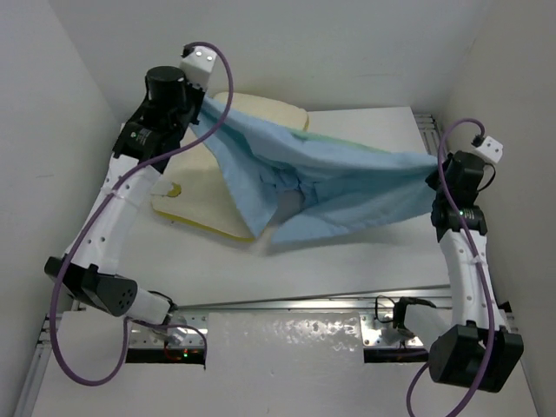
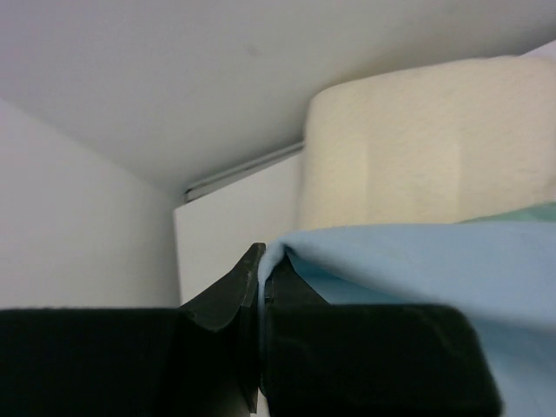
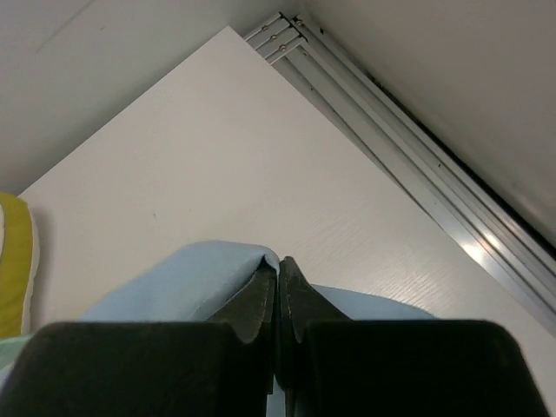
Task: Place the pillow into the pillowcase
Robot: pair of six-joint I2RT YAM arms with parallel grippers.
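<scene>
- The left end effector [image 1: 205,101], at the upper left of the top view, is clamped tight on one corner of the pillowcase [image 1: 339,182]. In the left wrist view its fingertips [image 2: 252,269] meet with light blue fabric pinched between them.
- The right end effector [image 1: 432,167], at the right edge of the top view, is closed on the opposite corner. In the right wrist view blue cloth folds over its fingertips, which are pressed together.
- The pillowcase hangs stretched between the two, sagging at the centre, above the bench [image 1: 347,261].
- The pillow [image 1: 195,208] lies on the bench at the upper left, partly hidden beneath the cloth.
</scene>
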